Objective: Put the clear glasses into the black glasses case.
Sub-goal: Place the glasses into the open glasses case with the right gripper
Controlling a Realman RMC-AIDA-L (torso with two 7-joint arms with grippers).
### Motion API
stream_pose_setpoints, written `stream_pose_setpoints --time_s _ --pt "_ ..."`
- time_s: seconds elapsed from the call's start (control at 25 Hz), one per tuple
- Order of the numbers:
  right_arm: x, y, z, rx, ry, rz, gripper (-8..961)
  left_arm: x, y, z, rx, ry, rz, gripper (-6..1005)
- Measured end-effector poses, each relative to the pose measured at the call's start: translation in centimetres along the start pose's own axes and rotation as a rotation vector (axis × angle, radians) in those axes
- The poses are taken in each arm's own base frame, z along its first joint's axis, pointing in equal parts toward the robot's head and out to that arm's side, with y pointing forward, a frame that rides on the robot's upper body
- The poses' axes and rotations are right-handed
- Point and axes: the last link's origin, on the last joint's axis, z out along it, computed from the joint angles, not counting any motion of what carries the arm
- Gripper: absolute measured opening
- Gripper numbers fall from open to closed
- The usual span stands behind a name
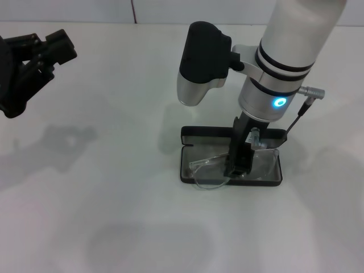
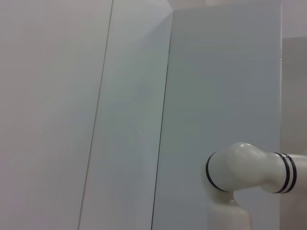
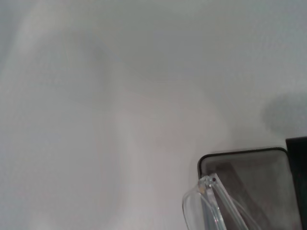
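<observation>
The black glasses case [image 1: 190, 135] lies open on the white table, its grey-lined tray toward me and its lid behind. The clear glasses [image 1: 208, 177] rest tilted across the tray, with one lens hanging over the front rim and the other end raised near the lid. My right gripper [image 1: 237, 166] points straight down into the case, shut on the middle of the glasses. In the right wrist view a rounded corner of the case [image 3: 249, 165] and a clear hinge end of the glasses [image 3: 211, 199] show. My left gripper [image 1: 35, 57] hangs nearly shut at the far left, away from the case.
The white table [image 1: 114, 216] carries nothing else around the case. The left wrist view shows only pale wall panels [image 2: 120, 115] and a white arm joint [image 2: 240, 167].
</observation>
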Motion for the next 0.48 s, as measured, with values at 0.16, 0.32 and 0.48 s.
stream_pose_setpoints --time_s 0.16,0.32,0.48 --pt "-0.15 -0.02 -0.1 0.007 -0.005 0.003 180 0.01 0.11 0.0 -0.007 0.001 0.0 117" --pt "-0.13 0.06 -0.08 0.006 0.0 0.0 176 0.01 0.19 -0.04 -0.011 0.002 -0.001 117" --pt "-0.08 0.2 -0.1 -0.001 0.006 -0.003 173 0.01 0.2 -0.15 -0.006 0.003 -0.001 117"
